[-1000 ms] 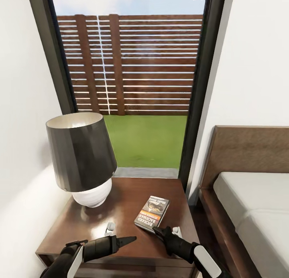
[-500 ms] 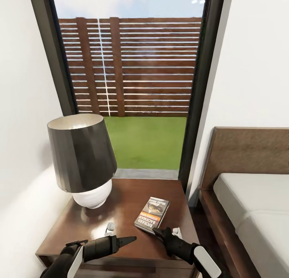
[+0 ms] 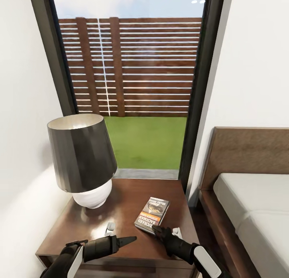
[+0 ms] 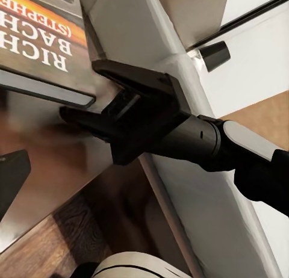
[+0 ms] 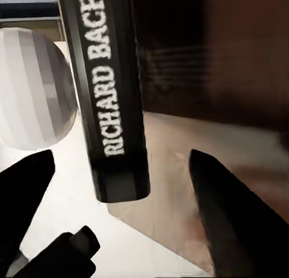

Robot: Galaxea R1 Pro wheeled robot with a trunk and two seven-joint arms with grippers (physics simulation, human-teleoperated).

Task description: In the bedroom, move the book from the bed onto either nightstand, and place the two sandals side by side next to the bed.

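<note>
The small thin paperback book with a dark cover, orange band and white "Richard Bachman" lettering lies flat on the glossy reddish-brown wooden nightstand, toward the corner nearer the bed, clear of the lamp with its dark grey shade and ribbed white base. That placement looks deliberate: the lamp crowds the far left of the top, so the bare patch on the bed side is the easy place to set a book down. The large low bed with pale grey mattress and dark brown frame stands just beside the nightstand, at the right.

The right gripper reaches in low from the near right, its tips at the book's near edge. In the right wrist view its two dark fingers are spread wide with the book's spine between them and gaps on both sides, so it grips nothing; I judge the book released.

The left gripper lies level above the nightstand's front edge, pointing toward the right arm, its fingers spread wide open and empty
</note>
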